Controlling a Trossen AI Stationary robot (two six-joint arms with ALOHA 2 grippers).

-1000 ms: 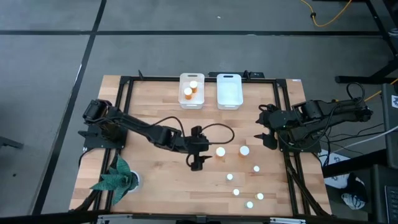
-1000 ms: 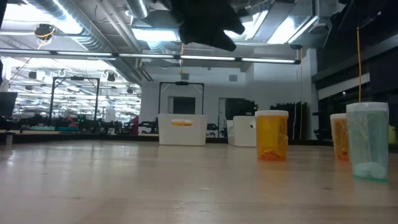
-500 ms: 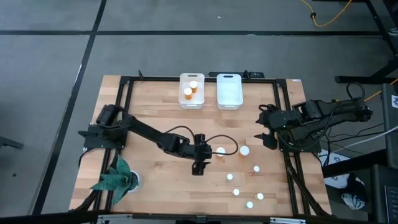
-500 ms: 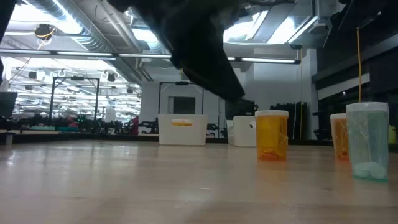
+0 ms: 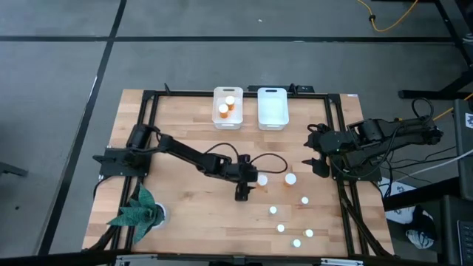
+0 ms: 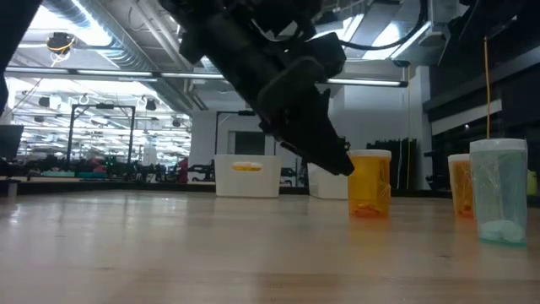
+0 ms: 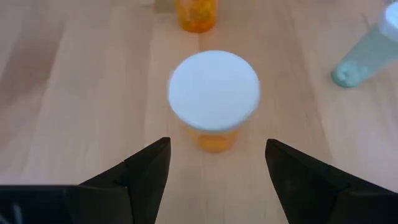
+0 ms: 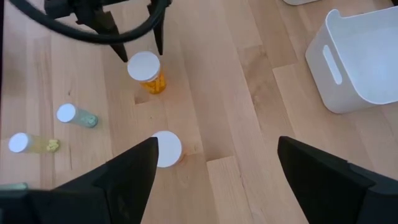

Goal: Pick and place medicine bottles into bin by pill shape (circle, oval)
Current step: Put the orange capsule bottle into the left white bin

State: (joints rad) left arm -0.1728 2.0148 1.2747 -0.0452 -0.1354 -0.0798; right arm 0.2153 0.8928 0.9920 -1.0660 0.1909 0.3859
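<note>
Two orange medicine bottles with white caps stand upright on the table: one (image 5: pixel 261 179) just ahead of my left gripper, one (image 5: pixel 290 179) to its right. Several small pale bottles (image 5: pixel 304 200) stand nearer the front right. Two more orange bottles (image 5: pixel 228 108) sit in the left white bin. My left gripper (image 5: pixel 250 185) is open and low over the table. In the left wrist view its fingers (image 7: pixel 149 171) stand just short of the near bottle (image 7: pixel 214 93), one to each side, touching nothing. My right gripper (image 5: pixel 315 154) waits open at the table's right side.
Two white bins stand at the far edge, the left one (image 5: pixel 228 118) and the right one (image 5: pixel 272 108), which shows no bottles. A green plant-like object (image 5: pixel 137 210) sits at the front left. A dark cable (image 5: pixel 259 159) loops above my left gripper.
My left gripper has gone toward the table's right edge and down, nearing the nearer orange bottle. The bottles have stayed where they were.
</note>
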